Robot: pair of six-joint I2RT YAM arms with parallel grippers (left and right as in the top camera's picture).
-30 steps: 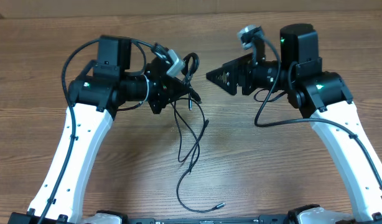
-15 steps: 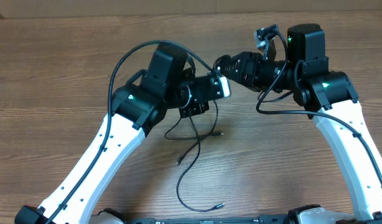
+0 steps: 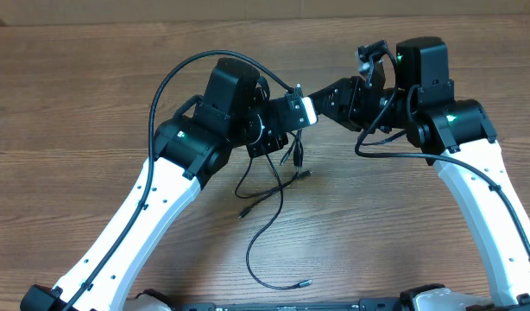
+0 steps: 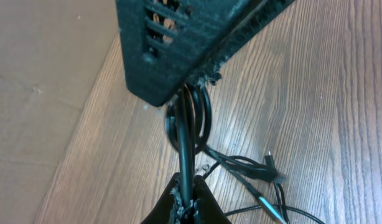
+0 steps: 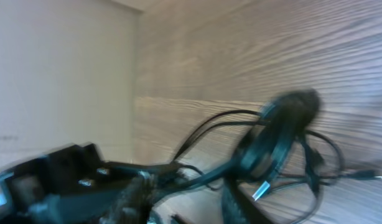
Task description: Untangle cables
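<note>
Overhead: the cables (image 3: pixel 267 192) hang bunched just toward 12 o'clock of desk centre, where both arms meet.

Their coiled part is pinched off the desk (image 3: pixel 75 104) by the left gripper (image 4: pixel 186 208), fully closed on the strands, while loose tails drop to the wood and trail toward 6 o'clock. A second ago the bundle sat further toward 10 o'clock and the right gripper (image 3: pixel 327 93) stood apart at 1 o'clock, spread wide; now it is still at 1 o'clock, but close to the coil. Its jaws have not clamped yet. That likely sets up a two-handed pull to draw the loops apart, though the tails look no less crossed.
</note>
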